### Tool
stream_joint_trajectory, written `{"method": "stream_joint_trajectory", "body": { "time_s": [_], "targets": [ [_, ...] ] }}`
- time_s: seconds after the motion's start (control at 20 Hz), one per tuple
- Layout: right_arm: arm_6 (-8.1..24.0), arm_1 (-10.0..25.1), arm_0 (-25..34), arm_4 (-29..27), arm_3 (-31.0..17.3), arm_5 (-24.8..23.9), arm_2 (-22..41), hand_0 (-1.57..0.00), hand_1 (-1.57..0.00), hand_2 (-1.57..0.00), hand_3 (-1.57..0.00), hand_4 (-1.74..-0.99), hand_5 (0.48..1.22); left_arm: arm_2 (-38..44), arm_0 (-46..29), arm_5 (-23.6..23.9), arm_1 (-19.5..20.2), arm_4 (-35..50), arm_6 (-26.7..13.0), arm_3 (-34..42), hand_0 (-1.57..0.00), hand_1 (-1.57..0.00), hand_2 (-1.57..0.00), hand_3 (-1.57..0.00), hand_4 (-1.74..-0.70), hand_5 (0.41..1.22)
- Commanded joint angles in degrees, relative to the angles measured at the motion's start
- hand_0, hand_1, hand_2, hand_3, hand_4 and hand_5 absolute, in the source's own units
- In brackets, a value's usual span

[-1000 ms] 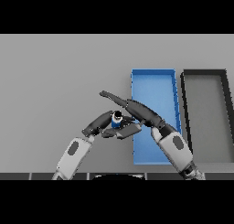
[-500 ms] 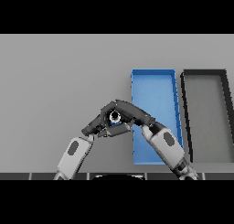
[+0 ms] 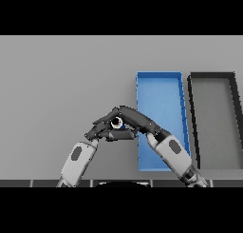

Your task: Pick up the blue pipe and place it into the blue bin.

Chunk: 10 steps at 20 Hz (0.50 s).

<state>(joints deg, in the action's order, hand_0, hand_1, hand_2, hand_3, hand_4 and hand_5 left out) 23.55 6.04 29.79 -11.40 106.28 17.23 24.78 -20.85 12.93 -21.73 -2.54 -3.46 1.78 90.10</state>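
Observation:
The blue pipe [image 3: 121, 127] is seen end-on, a pale ring round a dark hole, just left of the blue bin [image 3: 159, 75] and mostly hidden by fingers. My left hand [image 3: 98, 131] comes from the lower left and curls round the pipe's left and underside. From the lower right, across the bin's near left corner, my right hand [image 3: 137, 120] arches its fingers over the pipe's top. The two hands meet around the pipe. Whether the pipe rests on the table or is lifted cannot be told.
A black bin [image 3: 211, 75] of the same shape stands right of the blue bin, close beside it. Grey table [image 3: 61, 84] stretches to the left and far side of the hands.
My right hand's fingers, stretched out above the pipe a second ago, have folded down onto it. The left hand has stayed in about the same place at the pipe. The pipe has barely shifted.

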Motion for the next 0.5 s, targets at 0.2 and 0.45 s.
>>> {"method": "stream_joint_trajectory", "body": {
  "time_s": [0.2,0.45],
  "targets": [
    [-0.81,-0.13,-0.2,2.22,0.6,-1.35,0.17,-1.56,-1.56,-1.56,-1.55,-1.736,1.205,-0.26,0.34,-1.56,1.71,-3.69,2.05,0.01,-0.94,-0.86,-0.83,-0.75,-1.37,1.221],
    [2.21,-1.8,0.38,3.44,1.04,-2.78,0.85,-1.57,-1.57,-1.57,-1.56,-1.739,1.216,0.89,0.08,-3.95,1.96,-5.86,-0.93,0.34,-0.31,-0.28,-0.27,-0.24,-1.05,0.938]
  ]
}}
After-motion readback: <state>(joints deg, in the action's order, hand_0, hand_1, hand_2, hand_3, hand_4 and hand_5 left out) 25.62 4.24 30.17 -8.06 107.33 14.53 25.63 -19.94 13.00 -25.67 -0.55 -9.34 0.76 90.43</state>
